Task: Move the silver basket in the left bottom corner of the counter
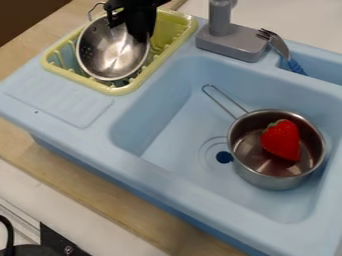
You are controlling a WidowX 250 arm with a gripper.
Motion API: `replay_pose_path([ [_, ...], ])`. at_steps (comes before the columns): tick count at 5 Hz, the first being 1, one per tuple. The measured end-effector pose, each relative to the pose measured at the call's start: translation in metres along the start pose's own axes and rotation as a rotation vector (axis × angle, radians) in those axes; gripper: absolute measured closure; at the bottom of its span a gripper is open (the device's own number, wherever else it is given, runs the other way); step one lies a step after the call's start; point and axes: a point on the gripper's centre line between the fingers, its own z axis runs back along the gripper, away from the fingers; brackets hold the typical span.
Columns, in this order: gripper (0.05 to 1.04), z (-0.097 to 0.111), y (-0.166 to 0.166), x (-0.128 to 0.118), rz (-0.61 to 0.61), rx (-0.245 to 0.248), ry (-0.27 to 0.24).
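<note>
At the upper left, the black gripper (137, 22) hangs over the yellow-green dish rack and overlaps the rim of the silver basket (112, 50). The basket is a round metal bowl with small holes and a wire handle, and it sits tilted inside the rack (70, 76). Part of its upper right rim is hidden behind the gripper. Whether the gripper holds that rim is unclear.
In the sink basin stands a metal saucepan (272, 178) with a red strawberry (281, 140) inside. A grey faucet (230, 42) and a blue-handled fork (283, 49) lie beyond. The flat drainboard (60, 100) adjoins the rack's near side.
</note>
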Motion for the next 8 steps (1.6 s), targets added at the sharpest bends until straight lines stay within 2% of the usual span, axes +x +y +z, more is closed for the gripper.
replay_pose_path([
  [1,1.021,0.005,-0.005,0.005,0.053,-0.018,-0.014],
  [2,1.021,0.019,-0.013,0.015,0.083,-0.044,-0.025],
  [3,1.023,0.043,-0.033,0.027,0.125,-0.107,-0.029],
  [4,1.024,0.047,-0.033,0.027,0.152,-0.09,-0.023],
  [5,1.024,0.05,-0.029,0.023,0.181,-0.051,-0.007],
  [6,1.024,0.051,-0.017,0.02,0.198,0.032,-0.014],
  [7,1.024,0.056,-0.007,0.02,0.216,0.081,-0.018],
  [8,1.024,0.07,0.007,0.02,0.241,0.115,-0.014],
])
